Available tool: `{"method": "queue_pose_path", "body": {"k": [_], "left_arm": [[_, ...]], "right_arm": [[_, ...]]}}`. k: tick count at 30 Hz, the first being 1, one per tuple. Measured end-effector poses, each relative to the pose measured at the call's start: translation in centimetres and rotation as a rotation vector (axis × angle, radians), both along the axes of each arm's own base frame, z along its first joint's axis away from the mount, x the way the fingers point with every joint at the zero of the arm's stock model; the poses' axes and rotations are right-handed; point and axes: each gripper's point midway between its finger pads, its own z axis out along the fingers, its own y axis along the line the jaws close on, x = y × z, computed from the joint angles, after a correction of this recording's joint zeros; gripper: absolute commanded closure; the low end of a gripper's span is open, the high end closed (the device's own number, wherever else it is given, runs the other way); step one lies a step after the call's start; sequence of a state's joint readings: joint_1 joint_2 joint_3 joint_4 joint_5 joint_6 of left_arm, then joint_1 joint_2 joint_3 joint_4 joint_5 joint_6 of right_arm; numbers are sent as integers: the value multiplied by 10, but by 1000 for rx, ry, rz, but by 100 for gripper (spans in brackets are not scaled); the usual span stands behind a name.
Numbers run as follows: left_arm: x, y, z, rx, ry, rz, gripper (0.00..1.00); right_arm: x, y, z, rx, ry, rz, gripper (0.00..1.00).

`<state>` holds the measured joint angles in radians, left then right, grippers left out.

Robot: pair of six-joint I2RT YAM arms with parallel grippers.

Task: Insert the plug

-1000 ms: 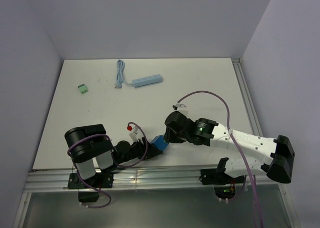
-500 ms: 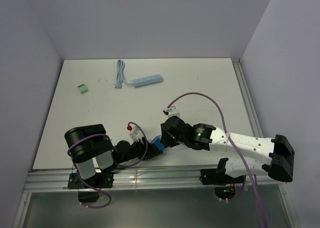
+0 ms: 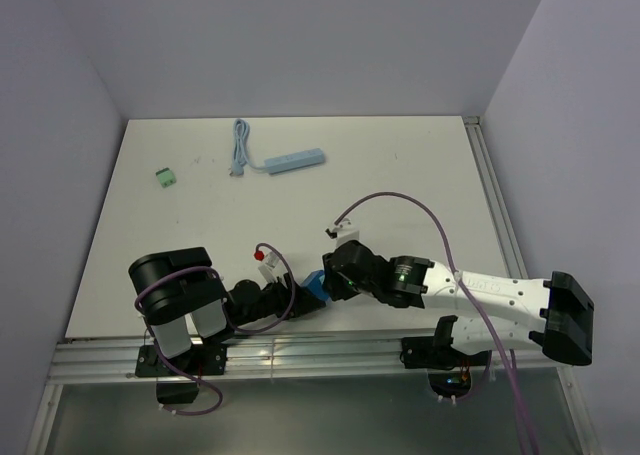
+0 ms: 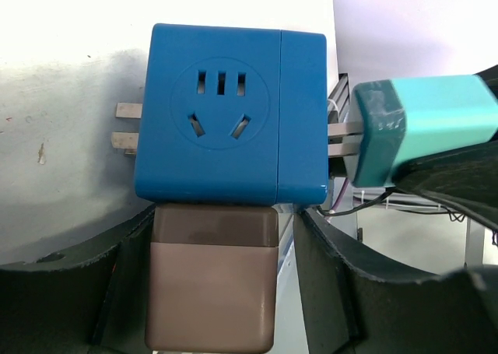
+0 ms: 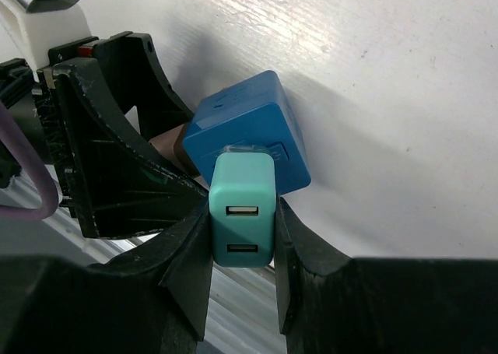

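Note:
A blue cube socket (image 4: 226, 113) sits on a brown block (image 4: 212, 284); metal prongs stick out of its left side. My left gripper (image 4: 226, 218) is shut on the brown block and holds the cube low near the table's front edge (image 3: 318, 287). My right gripper (image 5: 243, 212) is shut on a teal USB charger plug (image 5: 243, 206). The plug's metal prongs (image 4: 342, 136) point into the cube's right side face and reach its edge. I cannot tell how deep they sit. In the right wrist view the plug covers part of the cube (image 5: 249, 120).
A light blue power strip (image 3: 296, 161) with its coiled cable (image 3: 238, 147) lies at the back of the table. A small green block (image 3: 165, 177) lies at the back left. The metal rail (image 3: 300, 353) runs along the near edge, just below both grippers.
My right arm has come down a little and turned, bringing the teal plug up against the blue cube. The left arm and the cube have stayed put.

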<state>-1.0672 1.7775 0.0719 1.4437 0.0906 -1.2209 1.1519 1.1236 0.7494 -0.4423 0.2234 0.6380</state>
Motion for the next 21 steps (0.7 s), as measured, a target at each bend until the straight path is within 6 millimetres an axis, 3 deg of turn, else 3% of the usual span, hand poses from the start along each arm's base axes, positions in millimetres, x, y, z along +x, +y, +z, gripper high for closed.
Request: {"method": "queue_pose_path", "body": {"k": [21], "left_arm": [[1,3,0,-16,61,3,100]], "right_arm": [[0,13,-2,-8,-112,120,100]]}}
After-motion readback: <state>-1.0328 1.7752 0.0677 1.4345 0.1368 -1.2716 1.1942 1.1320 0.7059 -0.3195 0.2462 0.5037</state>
